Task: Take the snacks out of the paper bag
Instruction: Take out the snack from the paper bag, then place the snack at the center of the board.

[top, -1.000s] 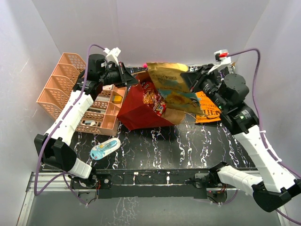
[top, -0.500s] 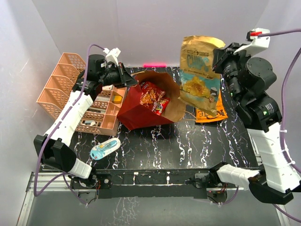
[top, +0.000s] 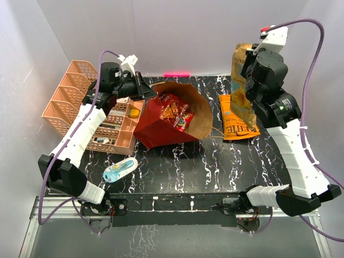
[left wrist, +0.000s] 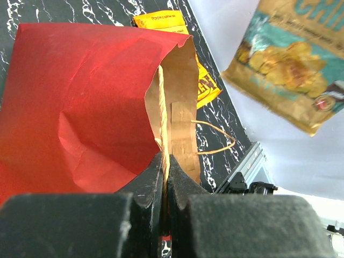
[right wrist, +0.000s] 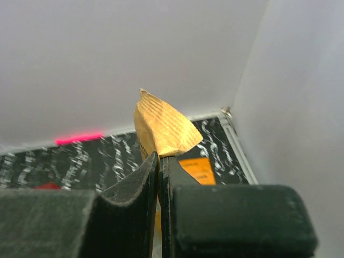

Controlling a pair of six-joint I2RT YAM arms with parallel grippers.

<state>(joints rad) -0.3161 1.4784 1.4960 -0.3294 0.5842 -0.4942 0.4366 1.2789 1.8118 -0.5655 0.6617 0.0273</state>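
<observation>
red paper bag (top: 159,129) lies open, snacks (top: 173,112) inside, gold chip bag (top: 239,88) aloft

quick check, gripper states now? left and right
left gripper: shut on the paper bag rim.
right gripper: shut on a chip bag, held above the table.

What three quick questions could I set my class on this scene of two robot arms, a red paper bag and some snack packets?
1. True or false: the right gripper holds the gold-and-teal glossy chip bag by its top edge.
2. What does the left gripper pinch? A) the pink plastic basket organizer B) the rim of the large red paper bag C) the blue-white blister pack
3. Fill in: the flat orange snack packet lies on the black marbled table on the ___ arm's side of the paper bag.

Key: 1 true; 2 B; 3 right.
</observation>
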